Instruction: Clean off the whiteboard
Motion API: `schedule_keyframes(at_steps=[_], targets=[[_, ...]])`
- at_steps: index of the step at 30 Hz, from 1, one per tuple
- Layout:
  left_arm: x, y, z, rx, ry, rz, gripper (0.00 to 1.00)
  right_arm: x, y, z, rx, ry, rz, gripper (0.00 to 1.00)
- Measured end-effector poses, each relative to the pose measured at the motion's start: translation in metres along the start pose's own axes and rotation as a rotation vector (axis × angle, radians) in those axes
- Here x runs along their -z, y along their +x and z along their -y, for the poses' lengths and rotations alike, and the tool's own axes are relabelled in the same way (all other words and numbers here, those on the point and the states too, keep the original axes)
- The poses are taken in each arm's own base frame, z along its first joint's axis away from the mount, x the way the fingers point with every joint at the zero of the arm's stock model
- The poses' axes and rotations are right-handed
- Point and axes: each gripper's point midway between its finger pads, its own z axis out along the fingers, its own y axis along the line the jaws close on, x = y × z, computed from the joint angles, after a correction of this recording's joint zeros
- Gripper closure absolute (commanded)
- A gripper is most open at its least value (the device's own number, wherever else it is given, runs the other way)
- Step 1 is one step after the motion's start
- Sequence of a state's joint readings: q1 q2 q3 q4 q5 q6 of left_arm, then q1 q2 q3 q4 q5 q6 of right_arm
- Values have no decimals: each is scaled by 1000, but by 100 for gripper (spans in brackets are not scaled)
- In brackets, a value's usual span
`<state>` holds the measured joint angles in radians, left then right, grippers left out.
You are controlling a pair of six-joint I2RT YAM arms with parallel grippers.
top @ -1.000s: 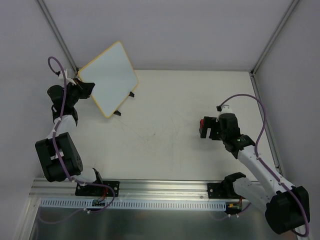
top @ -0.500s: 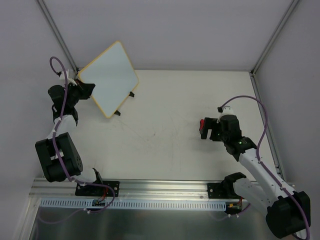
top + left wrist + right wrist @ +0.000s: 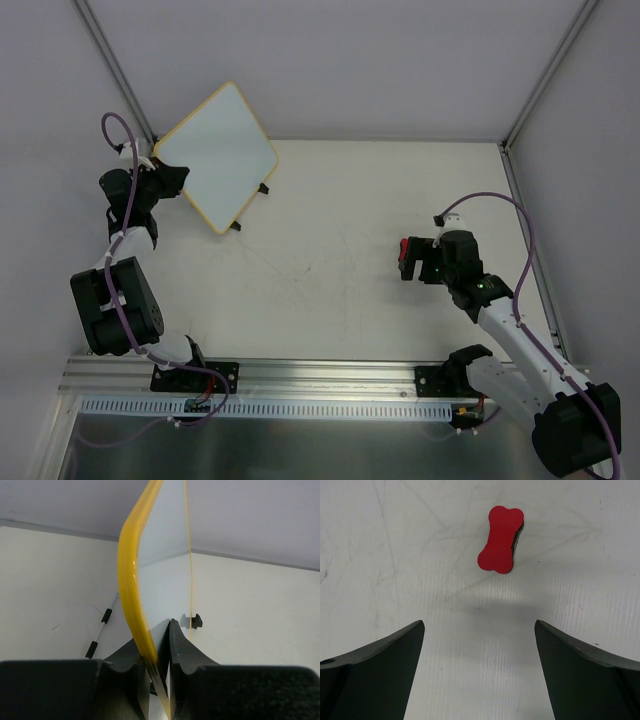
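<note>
The whiteboard (image 3: 216, 154), white with a tan-yellow frame, stands tilted at the far left with its two black feet (image 3: 264, 188) toward the table. Its face shows no writing. My left gripper (image 3: 172, 178) is shut on the board's left edge. In the left wrist view the yellow frame (image 3: 131, 570) runs up from between my closed fingers (image 3: 186, 650), and one foot (image 3: 196, 621) shows beyond. The small red bow-shaped eraser (image 3: 404, 245) lies flat on the table. My right gripper (image 3: 480, 630) is open and empty just short of the eraser (image 3: 501, 539).
A thin white rod with black sections (image 3: 99, 632) shows low beside the board's frame in the left wrist view. Metal frame posts (image 3: 112, 60) stand at the back corners. The aluminium rail (image 3: 300, 375) runs along the near edge.
My right arm has stayed almost still; the eraser stays where it lay. The left gripper and board have barely moved.
</note>
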<state>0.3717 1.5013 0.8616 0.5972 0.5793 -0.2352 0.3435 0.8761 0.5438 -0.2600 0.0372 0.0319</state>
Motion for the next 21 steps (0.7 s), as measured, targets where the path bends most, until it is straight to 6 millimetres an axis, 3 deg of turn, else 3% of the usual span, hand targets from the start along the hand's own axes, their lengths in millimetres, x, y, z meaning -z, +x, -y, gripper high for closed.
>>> schedule_keyframes(at_steps=[21], targets=[[-7, 3, -22, -73, -83, 9, 100, 3, 21, -1, 10, -20, -94, 4]])
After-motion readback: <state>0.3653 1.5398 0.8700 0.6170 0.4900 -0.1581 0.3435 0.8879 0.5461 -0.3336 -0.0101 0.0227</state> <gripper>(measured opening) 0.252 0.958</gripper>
